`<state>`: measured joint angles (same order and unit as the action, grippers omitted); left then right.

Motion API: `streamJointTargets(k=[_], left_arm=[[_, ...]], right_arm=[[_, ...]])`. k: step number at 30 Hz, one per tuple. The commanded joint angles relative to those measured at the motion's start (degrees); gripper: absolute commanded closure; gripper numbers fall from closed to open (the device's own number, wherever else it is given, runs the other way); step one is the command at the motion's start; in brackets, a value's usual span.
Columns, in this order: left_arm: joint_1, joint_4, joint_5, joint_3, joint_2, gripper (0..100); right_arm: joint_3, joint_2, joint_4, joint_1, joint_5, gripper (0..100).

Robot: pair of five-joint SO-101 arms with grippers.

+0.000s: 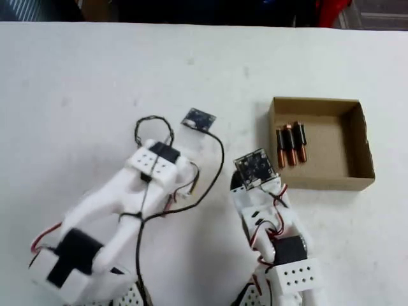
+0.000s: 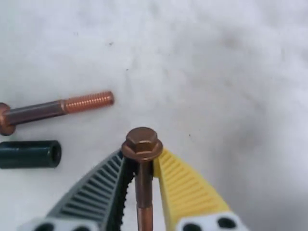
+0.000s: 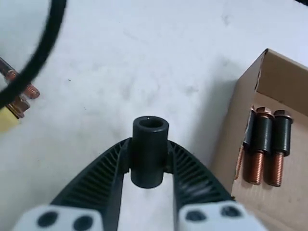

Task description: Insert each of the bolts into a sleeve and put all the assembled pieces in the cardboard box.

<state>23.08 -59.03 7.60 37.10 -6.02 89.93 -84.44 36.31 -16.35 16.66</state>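
In the left wrist view my left gripper, with one grey and one yellow finger, is shut on a copper bolt just under its hex head. A second bolt and a black sleeve lie side by side on the white table beside it. My right gripper is shut on another black sleeve, held upright with its bore showing. The cardboard box stands on the table's right, next to the right arm. Three assembled pieces lie in it, also seen as assembled pieces in the right wrist view.
A black cable crosses the right wrist view. The same cable loops between the two arms in the high view. The left arm's yellow finger shows at the edge of the right wrist view.
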Motion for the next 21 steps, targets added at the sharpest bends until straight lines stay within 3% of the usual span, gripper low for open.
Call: streamJointTargets(k=[1,6,11,18,21], left_arm=[[-3.7,-4.8,-0.4,-1.5,-11.2,98],[-9.7,-5.4,-4.5,2.7,-20.0,98],[-14.6,-0.5,-7.7,10.7,-30.5,98],[-15.8,9.2,-7.6,20.7,-46.9,98],[-15.8,12.1,-7.3,22.7,-53.3,98]], right_arm=[[0.5,-0.8,-5.5,-1.7,-0.4,98.1],[3.6,-0.8,-14.5,-5.8,-0.5,98.1],[4.7,-0.8,-18.2,-10.4,-0.5,98.2],[4.7,-0.8,-19.0,-14.1,-1.1,98.2],[4.6,-0.8,-19.0,-15.8,-7.0,98.2]])
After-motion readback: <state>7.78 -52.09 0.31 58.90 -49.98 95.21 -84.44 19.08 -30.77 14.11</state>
